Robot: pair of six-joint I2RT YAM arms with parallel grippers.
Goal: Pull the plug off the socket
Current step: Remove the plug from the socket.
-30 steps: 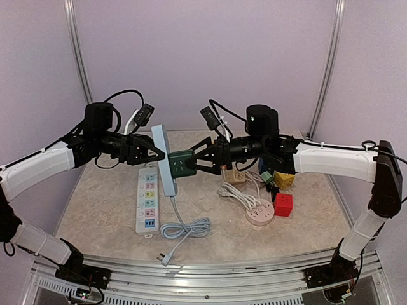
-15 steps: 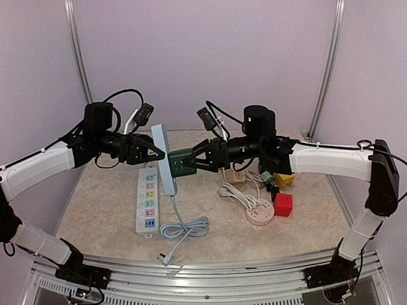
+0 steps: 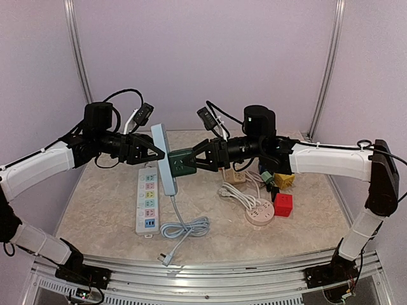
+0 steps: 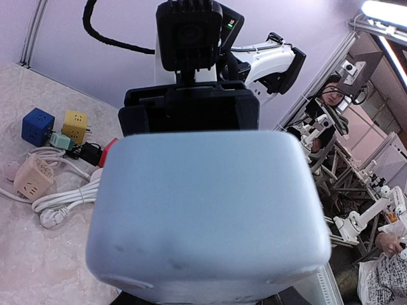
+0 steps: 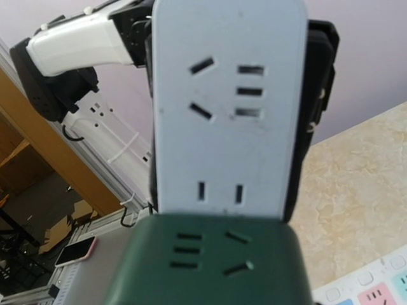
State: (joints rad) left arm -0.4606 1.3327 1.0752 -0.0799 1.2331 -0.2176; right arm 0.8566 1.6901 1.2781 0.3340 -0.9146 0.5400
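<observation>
Black left fingers (image 3: 147,148) are clamping a pale blue plastic power strip (image 3: 166,176) by its two long edges, holding it up off the desk (image 3: 102,204) and nearly on end, with its white cord hanging down to a loose coil (image 3: 185,227) below. Opposite them, the right fingers (image 3: 204,153) are closing from the front and back sides on a dark green cube-shaped plug (image 3: 180,163), which is sitting flush against the socket face of the strip about halfway along it. Its pins are hidden, so I cannot tell how deep it is seated. From the right wrist, the strip's face (image 5: 229,114) is showing three empty socket openings above the green cube (image 5: 210,260). From the left wrist, the strip's smooth back (image 4: 203,216) is filling most of the view.

A white power strip with coloured buttons (image 3: 147,200) is lying flat on the desk beneath the left arm. To the right, a round white and pink socket hub (image 3: 260,213), a red cube (image 3: 283,204), a yellow cube (image 3: 284,180) and a beige cube (image 3: 234,176) are lying close together
</observation>
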